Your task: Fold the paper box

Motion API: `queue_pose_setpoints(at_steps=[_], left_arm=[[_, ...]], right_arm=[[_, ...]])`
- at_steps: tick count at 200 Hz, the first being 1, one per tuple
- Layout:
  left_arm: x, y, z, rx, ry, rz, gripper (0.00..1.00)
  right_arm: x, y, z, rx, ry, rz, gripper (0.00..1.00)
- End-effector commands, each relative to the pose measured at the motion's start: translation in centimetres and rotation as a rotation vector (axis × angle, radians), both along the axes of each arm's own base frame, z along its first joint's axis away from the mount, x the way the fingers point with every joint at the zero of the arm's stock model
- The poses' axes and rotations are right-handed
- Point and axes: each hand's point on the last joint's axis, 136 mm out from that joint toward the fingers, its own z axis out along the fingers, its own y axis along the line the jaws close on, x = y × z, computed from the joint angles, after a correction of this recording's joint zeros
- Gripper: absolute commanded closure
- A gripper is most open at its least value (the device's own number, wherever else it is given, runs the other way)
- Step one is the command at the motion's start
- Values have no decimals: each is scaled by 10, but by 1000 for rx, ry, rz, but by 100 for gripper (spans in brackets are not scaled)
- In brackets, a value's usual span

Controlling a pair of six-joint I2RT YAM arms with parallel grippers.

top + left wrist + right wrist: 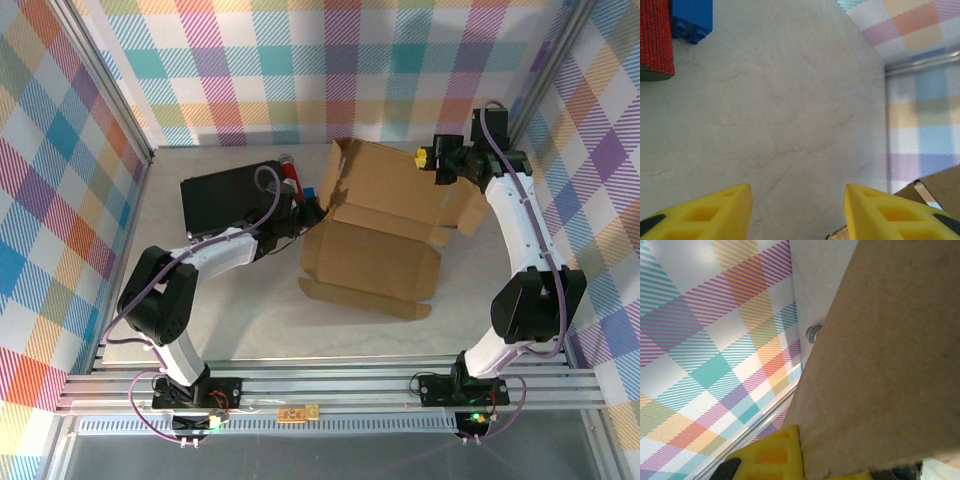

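- Left pincer (300,212): fingers partly open, holding nothing. It hovers well above the bare surface (240,310), just beside the left edge of the paper box (372,258). In the left wrist view a brown corner of the box (940,186) lies close to one fingertip (875,215). I cannot tell whether they touch.
- Beyond that pincer: black flat case (225,198), red cylinder (290,176), blue block (311,194). None belongs to the job.
- Paper box: mid-surface, between my two arms. It is plain brown die-cut card, partly formed. The near panel lies flat with a tabbed flap toward me, the rear and left walls stand up, and a side flap splays out on the right.
- Handling (judgement): light, stiff across each panel, and it bends readily only along the scored creases. Thin edges will crumple if pinched hard. The sheet will likely slide on the smooth surface unless one pincer pins it. Best hold is mid-length on a flap edge, clear of the crease.
- Right pincer (432,160): at the rear right wall. In the right wrist view one yellow pad (772,454) lies against a card panel (890,365). The other finger is hidden, so I cannot tell whether the panel is clamped.
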Motion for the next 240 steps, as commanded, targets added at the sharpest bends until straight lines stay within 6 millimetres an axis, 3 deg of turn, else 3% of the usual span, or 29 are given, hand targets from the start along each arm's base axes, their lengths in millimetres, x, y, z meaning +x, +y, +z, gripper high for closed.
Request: queue_pose_setpoints(at_steps=[1, 23, 56, 82, 107, 145, 167, 192, 213, 240], left_arm=[[-10, -11, -7, 185, -41, -86, 49], [-13, -9, -14, 335, -57, -68, 49], [-18, 3, -10, 503, -79, -20, 47], [-30, 25, 13, 498, -102, 29, 40], [-57, 50, 31, 490, -93, 7, 36], [-88, 82, 57, 427, -108, -76, 43], [-85, 101, 69, 411, -107, -81, 46], [-76, 117, 71, 382, -84, -50, 47], [-74, 118, 70, 369, -75, -44, 46], [-76, 115, 55, 360, -44, -53, 46]], right_arm=[[-4, 15, 0, 64, 22, 42, 100], [-6, 17, -1, 67, 28, 53, 100], [-10, 17, -6, 52, 32, 64, 100], [-8, 11, -10, -22, 8, 77, 100], [-1, 10, -9, -69, -33, 101, 100], [4, 17, -12, -94, -58, 137, 100], [13, 32, -16, -130, -131, 206, 100], [15, 54, -33, -129, -167, 270, 100], [13, 64, -46, -169, -191, 315, 100], [11, 76, -69, -182, -244, 369, 100]])
